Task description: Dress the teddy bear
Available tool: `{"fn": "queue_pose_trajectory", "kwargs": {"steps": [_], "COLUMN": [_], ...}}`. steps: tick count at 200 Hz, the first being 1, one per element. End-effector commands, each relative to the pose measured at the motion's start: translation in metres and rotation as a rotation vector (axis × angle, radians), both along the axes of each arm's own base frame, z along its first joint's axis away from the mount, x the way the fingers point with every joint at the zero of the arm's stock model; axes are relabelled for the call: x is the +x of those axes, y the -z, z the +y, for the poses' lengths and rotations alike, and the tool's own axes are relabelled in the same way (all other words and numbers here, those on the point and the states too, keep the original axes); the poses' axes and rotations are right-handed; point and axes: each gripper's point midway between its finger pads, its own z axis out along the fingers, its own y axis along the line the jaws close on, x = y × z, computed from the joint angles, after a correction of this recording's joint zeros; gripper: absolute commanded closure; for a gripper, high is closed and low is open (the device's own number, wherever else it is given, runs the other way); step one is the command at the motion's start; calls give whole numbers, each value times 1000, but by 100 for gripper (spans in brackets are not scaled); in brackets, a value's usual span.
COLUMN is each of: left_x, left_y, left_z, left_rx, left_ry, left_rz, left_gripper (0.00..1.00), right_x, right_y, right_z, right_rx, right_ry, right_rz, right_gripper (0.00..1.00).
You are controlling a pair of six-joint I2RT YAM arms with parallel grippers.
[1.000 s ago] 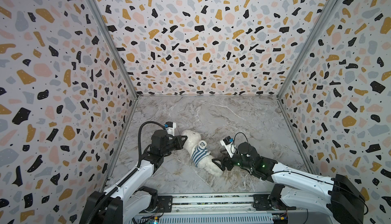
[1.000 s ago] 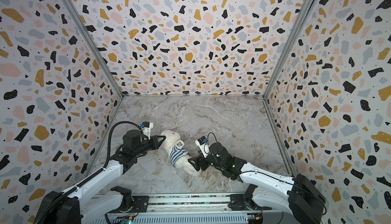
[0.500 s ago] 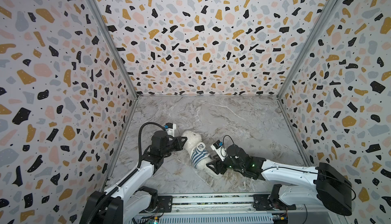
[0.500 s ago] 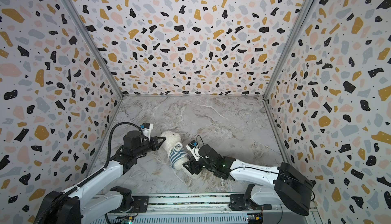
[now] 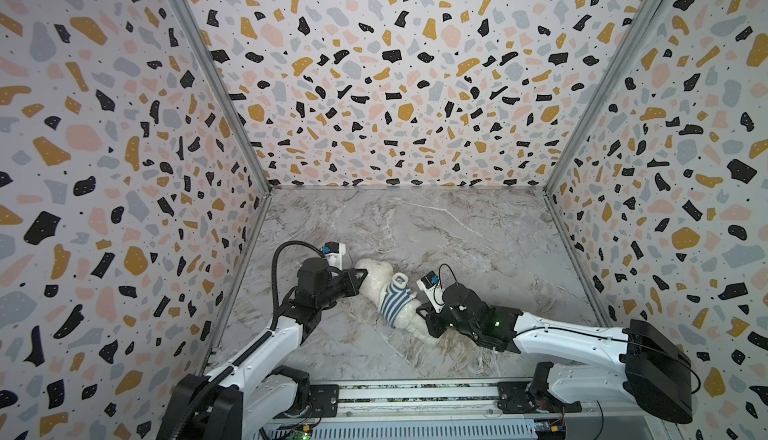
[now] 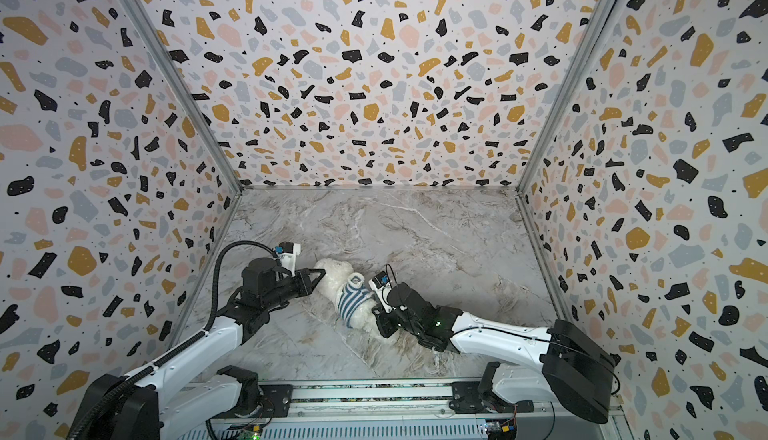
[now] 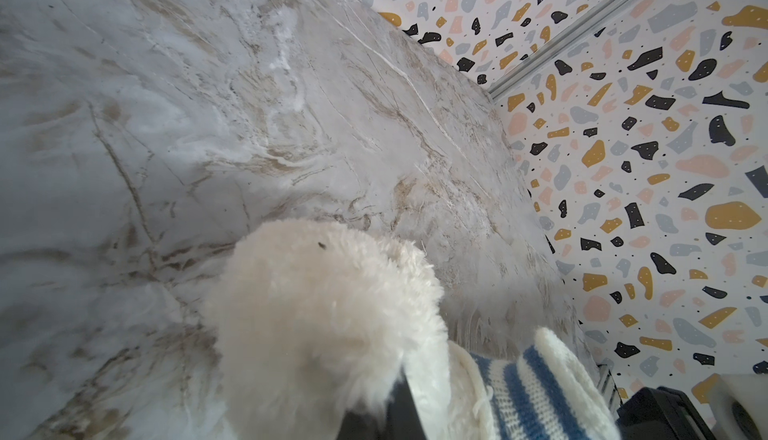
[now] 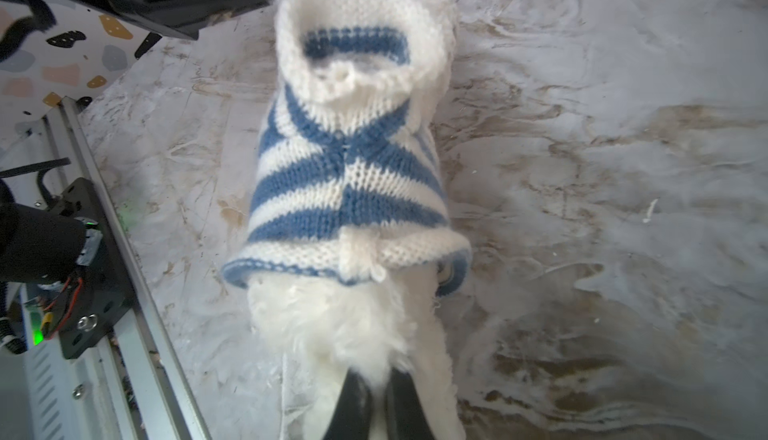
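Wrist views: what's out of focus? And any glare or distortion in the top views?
Left wrist view: the teddy bear is soft up close, the wall behind crisper. Right wrist view: the striped sweater is sharp, fur at the right tool blurs. In both top views: even light, no glare, wall edges splay outward.

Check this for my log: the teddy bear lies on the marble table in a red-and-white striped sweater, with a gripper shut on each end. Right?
Only the colour is wrong: the sweater is blue-and-white striped, as the right wrist view shows.
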Motion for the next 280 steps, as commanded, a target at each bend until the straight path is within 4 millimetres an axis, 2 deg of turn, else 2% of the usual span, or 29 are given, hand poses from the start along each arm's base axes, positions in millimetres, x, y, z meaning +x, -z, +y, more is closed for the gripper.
{"fn": "queue_pose_trajectory", "kwargs": {"steps": [1, 51, 69, 86, 125, 162, 186, 202, 234, 280], "left_x": [2, 11, 12, 9, -3, -17, -22, -24, -26, -29], "left_y": [-17, -55, -49, -30, 24, 48, 58, 61, 60, 59], "left_z": [-5, -16, -24, -33, -33, -25, -21, -18, -15, -12], "left_rx": [-61, -162, -154, -99, 65, 96, 125, 133, 136, 143], "left_ry": [16, 25, 41, 62, 72, 68, 64, 58, 48, 43], "left_rz": [-59, -151, -138, -108, -30, 13, 37, 43, 40, 36], "left_gripper": [100, 100, 100, 100, 95, 85, 80, 75, 65, 62], "right_x": [20, 37, 38, 36, 23, -2, -21, -28, -28, -25], "right_y": [-31, -67, -70, -62, -20, 0, 4, 1, -11, -58], "right_z": [-14, -49, -59, -61, -49, -22, -4, 3, 5, 8], "right_rx": [7, -59, -86, -103, -139, -122, -85, -54, -32, 75], "right_ry": [106, 217, 234, 226, 160, 16, -94, -130, -128, -106], "right_rz": [-89, -218, -250, -247, -157, -117, -112, -104, -107, -149], "right_gripper": [100, 100, 100, 100, 100, 100, 91, 84, 68, 57]}}
